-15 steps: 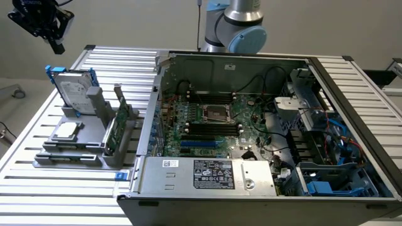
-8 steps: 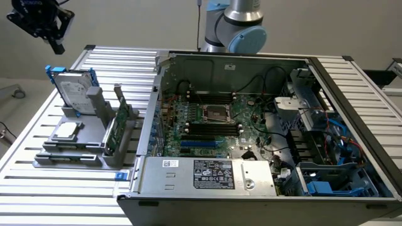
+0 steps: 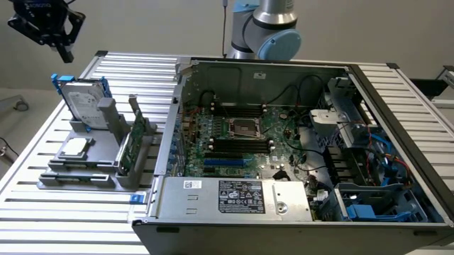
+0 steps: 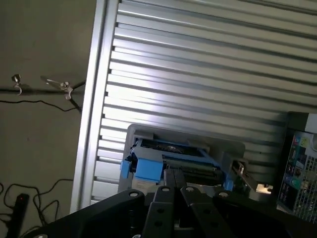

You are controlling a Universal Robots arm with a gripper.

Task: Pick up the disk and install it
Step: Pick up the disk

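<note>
We see the slatted desk (image 3: 57, 223) carrying an open computer case (image 3: 269, 79) across the centre and right of the exterior frame, with a grey rack (image 3: 78, 178) at the left. The disk (image 3: 84, 103) stands on edge in that rack at upper left, with its long axis near upright. The pincer (image 3: 65, 53) hangs above it, well apart and slightly toward the exterior view's left, with its jaws together and empty. The disk therefore lies below the pincer, its blue top edge facing up.
</note>
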